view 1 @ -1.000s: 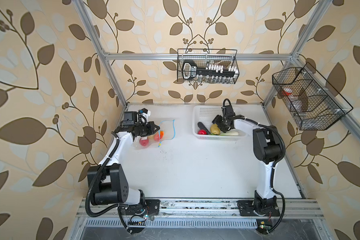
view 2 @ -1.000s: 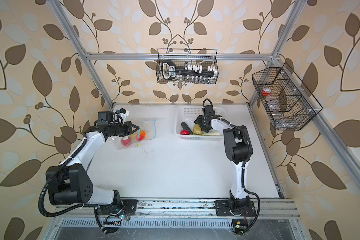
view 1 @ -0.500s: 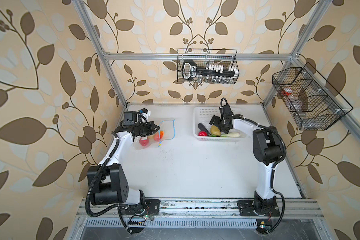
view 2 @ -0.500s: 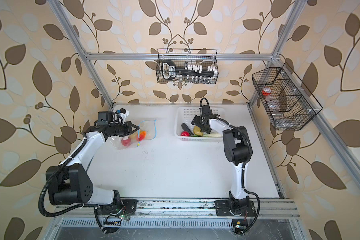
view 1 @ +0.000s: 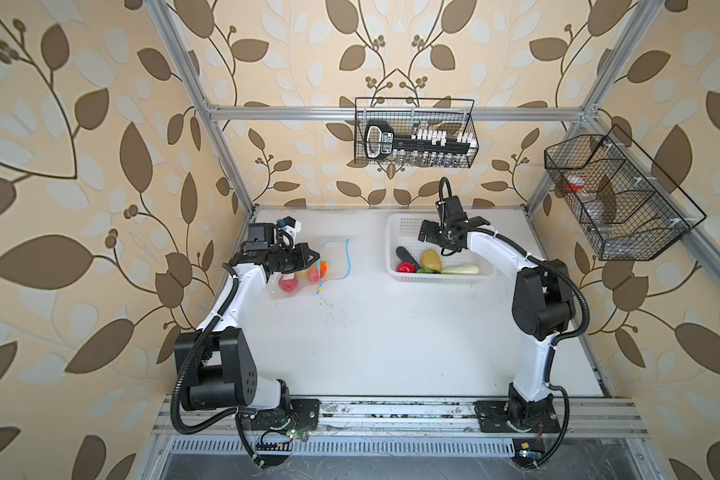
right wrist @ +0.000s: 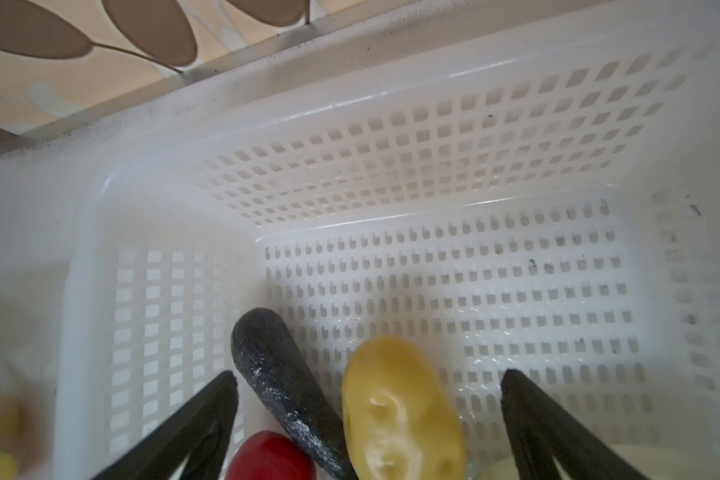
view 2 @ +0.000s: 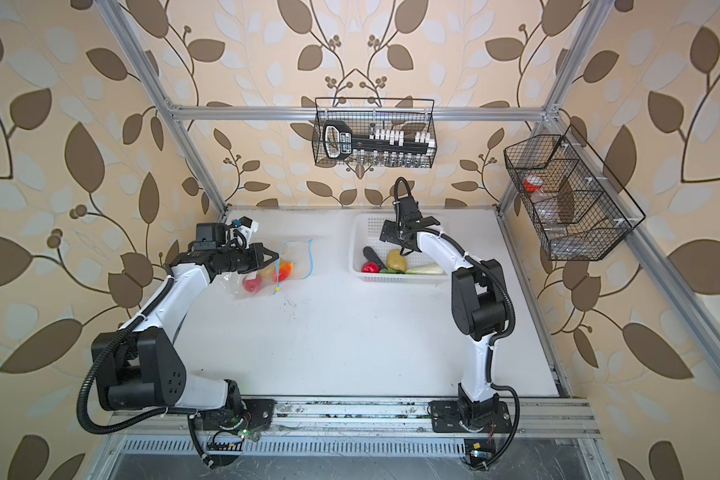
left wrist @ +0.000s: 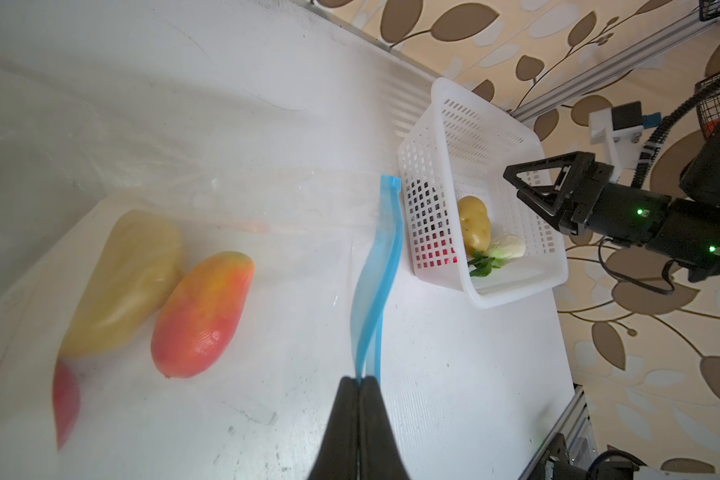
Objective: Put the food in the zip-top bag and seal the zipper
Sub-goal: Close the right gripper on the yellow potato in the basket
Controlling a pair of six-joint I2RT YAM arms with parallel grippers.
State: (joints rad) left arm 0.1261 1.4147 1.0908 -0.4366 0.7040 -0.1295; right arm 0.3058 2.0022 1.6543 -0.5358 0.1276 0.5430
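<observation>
Clear zip-top bag (view 1: 335, 259) at 10 o'clock on bench (view 1: 391, 332), pinched at zipper (left wrist: 377, 266) by fully closed left claw (left wrist: 359, 379), as before. Right claw (right wrist: 368, 374), newly spread wide and empty, above basket (view 1: 404, 224) at 1 o'clock, straddling eggplant (right wrist: 275, 365) and potato (right wrist: 395, 407). Judged: next pick imminent; bagging incomplete, sealing pending.

Both top views are bright and evenly lit by soft, diffuse light, so the white surface (view 1: 391, 340) carries only faint, blurred shadows close beside the arms. The wide lens splays the posts of the aluminium frame (view 1: 287, 113) outward toward the corners. In the left wrist view the film of the zip-top bag (left wrist: 80, 137) looks hazy and streaked with glare, though the zipper (left wrist: 381, 266) is crisp. In the right wrist view the basket (right wrist: 391, 174) is nearly washed out, with glints along its rim, and the close potato (right wrist: 400, 411) and tomato (right wrist: 271, 457) are soft.
</observation>
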